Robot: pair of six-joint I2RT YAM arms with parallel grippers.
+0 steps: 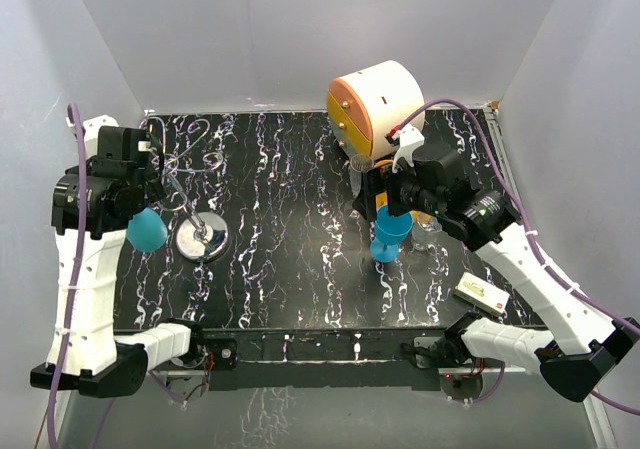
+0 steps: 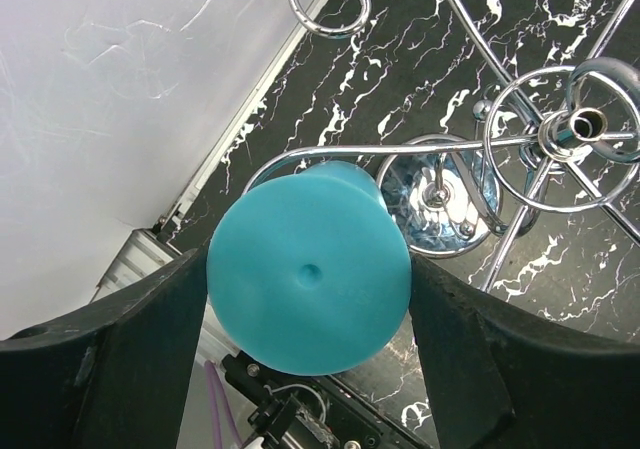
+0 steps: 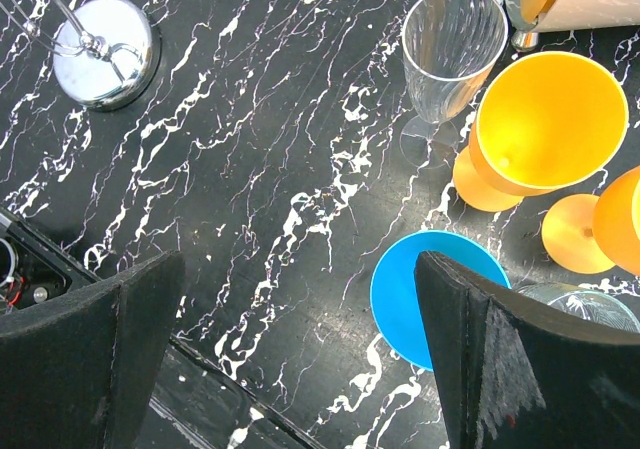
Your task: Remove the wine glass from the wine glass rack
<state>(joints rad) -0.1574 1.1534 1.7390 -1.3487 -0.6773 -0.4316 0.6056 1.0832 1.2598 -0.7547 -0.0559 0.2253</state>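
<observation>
Three views: one high, two on the wrists

We look down from above and behind onto the whole surface (image 1: 300, 269), far enough off to take in the left arm (image 1: 85, 269) and the right arm (image 1: 545, 284). Our left wrist view sits very close over the left end effector (image 2: 310, 299), facing down past the wine glass rack (image 2: 585, 124) towards the surface's left edge. Our right wrist view sits just as close over the right end effector (image 3: 300, 359), facing down at mid-surface. All three share the rack's round base
</observation>
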